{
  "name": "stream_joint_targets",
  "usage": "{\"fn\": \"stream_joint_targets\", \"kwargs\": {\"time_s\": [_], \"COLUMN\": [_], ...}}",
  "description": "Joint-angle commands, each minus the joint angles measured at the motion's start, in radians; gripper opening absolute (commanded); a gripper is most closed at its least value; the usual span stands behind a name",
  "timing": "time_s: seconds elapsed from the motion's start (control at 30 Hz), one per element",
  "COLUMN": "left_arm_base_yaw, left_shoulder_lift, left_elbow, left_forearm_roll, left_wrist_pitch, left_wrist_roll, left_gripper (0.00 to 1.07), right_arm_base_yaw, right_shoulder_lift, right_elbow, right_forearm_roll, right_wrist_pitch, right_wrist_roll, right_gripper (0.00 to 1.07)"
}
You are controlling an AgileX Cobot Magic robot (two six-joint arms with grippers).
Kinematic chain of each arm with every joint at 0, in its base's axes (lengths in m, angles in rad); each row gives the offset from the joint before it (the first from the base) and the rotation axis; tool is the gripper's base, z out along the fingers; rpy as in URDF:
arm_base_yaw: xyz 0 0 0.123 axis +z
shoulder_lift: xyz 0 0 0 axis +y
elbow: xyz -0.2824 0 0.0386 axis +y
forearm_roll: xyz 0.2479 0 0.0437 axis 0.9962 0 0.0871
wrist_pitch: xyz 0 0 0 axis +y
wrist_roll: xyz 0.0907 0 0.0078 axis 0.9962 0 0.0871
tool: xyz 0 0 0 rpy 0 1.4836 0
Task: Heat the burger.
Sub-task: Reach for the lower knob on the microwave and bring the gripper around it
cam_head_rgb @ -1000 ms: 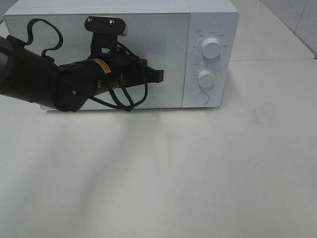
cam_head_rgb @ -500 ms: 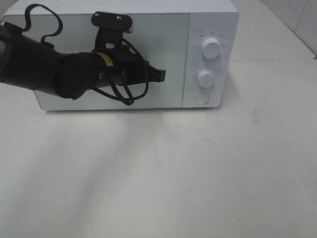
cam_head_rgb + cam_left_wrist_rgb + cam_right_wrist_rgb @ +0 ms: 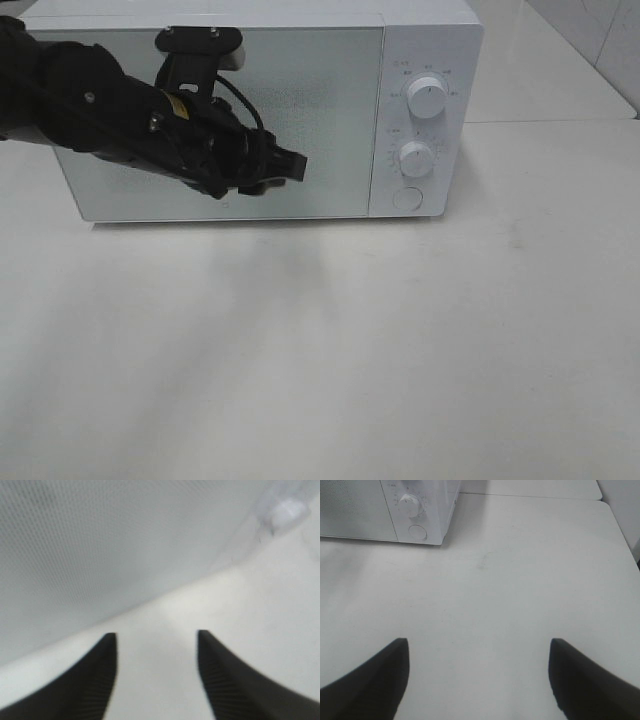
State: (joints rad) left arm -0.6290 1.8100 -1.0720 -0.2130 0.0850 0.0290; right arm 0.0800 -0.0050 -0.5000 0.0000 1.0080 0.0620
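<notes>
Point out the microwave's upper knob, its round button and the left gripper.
upper knob [image 3: 428, 97], exterior high view, centre of the dial face.
round button [image 3: 407, 198], exterior high view, middle of the button.
left gripper [image 3: 156, 637], left wrist view, gap midway between its fingertips.

Fingers [image 3: 365, 680] stand wide apart above the white table [image 3: 520, 580], microwave [image 3: 370, 510] beyond.

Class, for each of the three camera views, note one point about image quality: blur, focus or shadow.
Exterior high view: sharp, with a broad soft shadow on the table below the left gripper, before the microwave. Left wrist view: blurred throughout, the door with a faint dot pattern, the fingertips fuzzy-edged. Right wrist view: table and dial crisp, the right gripper dark and slightly soft.
</notes>
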Motion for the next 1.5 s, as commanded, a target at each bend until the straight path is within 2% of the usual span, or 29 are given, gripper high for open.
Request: {"fn": "stream_joint_targets", "kwargs": {"time_s": [0.03, 0.07, 0.17, 0.2, 0.27, 0.33, 0.43, 0.5, 0.57, 0.6, 0.7, 0.77, 0.8, 0.83, 0.87, 0.9, 0.93, 0.97, 1.0, 1.07, 1.1, 1.17, 1.23, 1.27, 1.5], "left_arm_base_yaw": [-0.014, -0.014, -0.014, -0.014, -0.014, -0.014, -0.014, 0.004, 0.015, 0.057, 0.083, 0.202, 0.202, 0.230, 0.298, 0.298, 0.336, 0.412, 0.412, 0.501, 0.501, 0.572, 0.593, 0.628, 0.653], "left_shoulder_lift": [-0.058, -0.075, -0.083, -0.101, -0.110, -0.152, -0.162, -0.208, -0.219, -0.250, -0.264, -0.337, -0.337, -0.357, -0.391, -0.391, -0.409, -0.440, -0.440, -0.497, -0.497, -0.560, -0.580, -0.634, -0.803], "left_elbow": [0.003, 0.003, 0.003, 0.002, 0.002, 0.002, 0.002, 0.002, 0.002, 0.002, 0.002, 0.002, 0.002, 0.002, 0.002, 0.002, 0.002, 0.002, 0.002, 0.016, 0.016, 0.055, 0.074, 0.120, 0.244], "left_forearm_roll": [-0.012, -0.019, -0.021, -0.020, -0.014, 0.013, 0.025, 0.077, 0.083, 0.085, 0.085, 0.086, 0.086, 0.086, 0.087, 0.087, 0.087, 0.087, 0.087, 0.081, 0.081, 0.078, 0.079, 0.079, 0.091], "left_wrist_pitch": [0.288, 0.390, 0.447, 0.536, 0.577, 0.740, 0.770, 0.875, 0.897, 0.927, 0.937, 0.989, 0.989, 1.006, 1.034, 1.034, 1.048, 1.073, 1.073, 1.090, 1.090, 1.101, 1.102, 1.101, 1.089], "left_wrist_roll": [0.000, -0.001, -0.001, -0.001, 0.000, -0.001, -0.001, -0.029, -0.029, -0.029, -0.029, -0.010, -0.010, -0.001, 0.016, 0.016, 0.025, 0.037, 0.037, 0.036, 0.036, 0.036, 0.036, 0.036, 0.034], "left_gripper": [1.01, 1.00, 1.00, 1.00, 1.00, 1.00, 1.00, 1.00, 1.00, 1.00, 1.00, 1.00, 1.00, 1.00, 1.00, 1.00, 1.00, 1.00, 1.00, 1.00, 1.00, 1.00, 1.00, 1.00, 1.00], "right_arm_base_yaw": [-0.004, -0.004, -0.004, -0.004, -0.004, -0.004, -0.004, -0.004, -0.004, -0.004, -0.004, -0.004, -0.004, -0.004, -0.004, -0.004, -0.004, -0.004, -0.004, -0.004, -0.004, -0.004, -0.004, -0.004, -0.004], "right_shoulder_lift": [-0.027, -0.027, -0.027, -0.027, -0.027, -0.027, -0.027, -0.027, -0.027, -0.027, -0.027, -0.027, -0.027, -0.027, -0.027, -0.027, -0.027, -0.027, -0.027, -0.027, -0.027, -0.027, -0.027, -0.027, -0.027], "right_elbow": [0.003, 0.003, 0.003, 0.003, 0.003, 0.003, 0.003, 0.003, 0.003, 0.003, 0.003, 0.003, 0.003, 0.003, 0.003, 0.003, 0.003, 0.003, 0.003, 0.003, 0.003, 0.003, 0.003, 0.003, 0.003], "right_forearm_roll": [0.000, 0.000, 0.000, 0.000, 0.000, 0.000, 0.000, 0.000, 0.000, 0.000, 0.000, 0.000, 0.000, 0.000, 0.000, 0.000, 0.000, 0.000, 0.000, 0.000, 0.000, 0.000, 0.000, 0.000, 0.000], "right_wrist_pitch": [-0.015, -0.015, -0.015, -0.015, -0.015, -0.015, -0.015, -0.015, -0.015, -0.015, -0.015, -0.015, -0.015, -0.015, -0.015, -0.015, -0.015, -0.015, -0.015, -0.015, -0.015, -0.015, -0.015, -0.015, -0.015], "right_wrist_roll": [-0.001, -0.001, -0.001, -0.001, -0.001, -0.001, -0.001, -0.001, -0.001, -0.001, -0.001, -0.001, -0.001, -0.001, -0.001, -0.001, -0.001, -0.001, -0.001, -0.001, -0.001, -0.001, -0.001, -0.001, -0.001], "right_gripper": [0.75, 0.75, 0.75, 0.75, 0.75, 0.75, 0.75, 0.75, 0.75, 0.75, 0.75, 0.75, 0.75, 0.75, 0.75, 0.75, 0.75, 0.75, 0.75, 0.75, 0.75, 0.75, 0.75, 0.75, 0.75]}}
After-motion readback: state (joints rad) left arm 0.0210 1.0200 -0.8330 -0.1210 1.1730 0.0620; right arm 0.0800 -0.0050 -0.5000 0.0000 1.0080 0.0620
